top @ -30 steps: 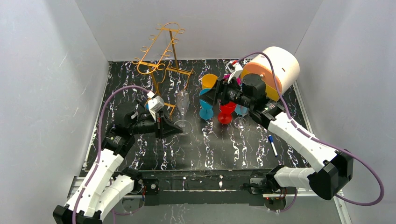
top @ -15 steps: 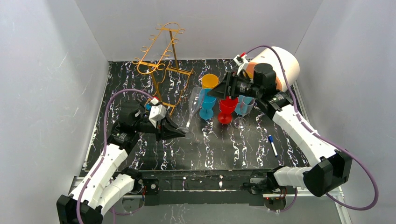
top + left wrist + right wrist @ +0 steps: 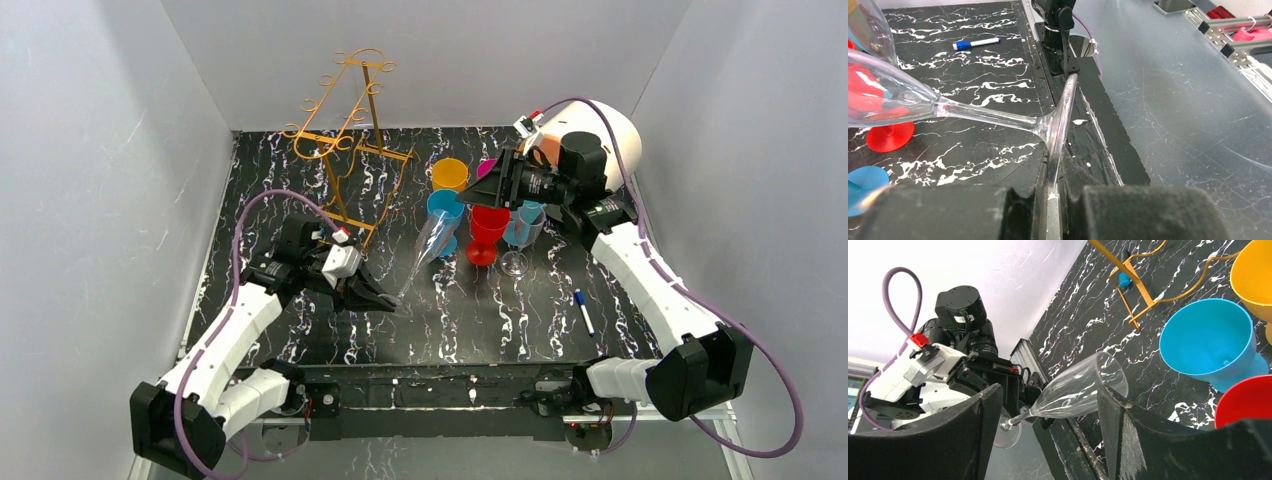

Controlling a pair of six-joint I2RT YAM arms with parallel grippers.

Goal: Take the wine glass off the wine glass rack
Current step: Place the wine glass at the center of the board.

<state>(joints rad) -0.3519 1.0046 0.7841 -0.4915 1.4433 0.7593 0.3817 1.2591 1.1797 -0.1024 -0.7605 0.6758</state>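
Note:
The clear wine glass (image 3: 424, 256) is off the golden wire wine glass rack (image 3: 345, 130) and leans steeply, bowl up and to the right. My left gripper (image 3: 383, 298) is shut on the rim of its foot; in the left wrist view the foot (image 3: 1060, 125) stands edge-on between the pads, at the gripper (image 3: 1054, 186), and the stem (image 3: 993, 118) runs off to the left. My right gripper (image 3: 487, 186) hovers open above the coloured goblets, holding nothing. In its own view the right gripper (image 3: 1050, 390) frames the distant wine glass (image 3: 1083, 389) and the rack's base (image 3: 1143, 290).
A yellow goblet (image 3: 449, 173), blue goblet (image 3: 443, 214), red goblet (image 3: 487, 228) and another clear glass (image 3: 520, 238) cluster at centre right. A white and orange cylinder (image 3: 600, 135) stands at the back right. A blue pen (image 3: 584, 311) lies at the right front.
The left gripper has tipped the wine glass from upright to a steep lean and drawn its foot nearer. The right arm has risen and pulled back to the right.

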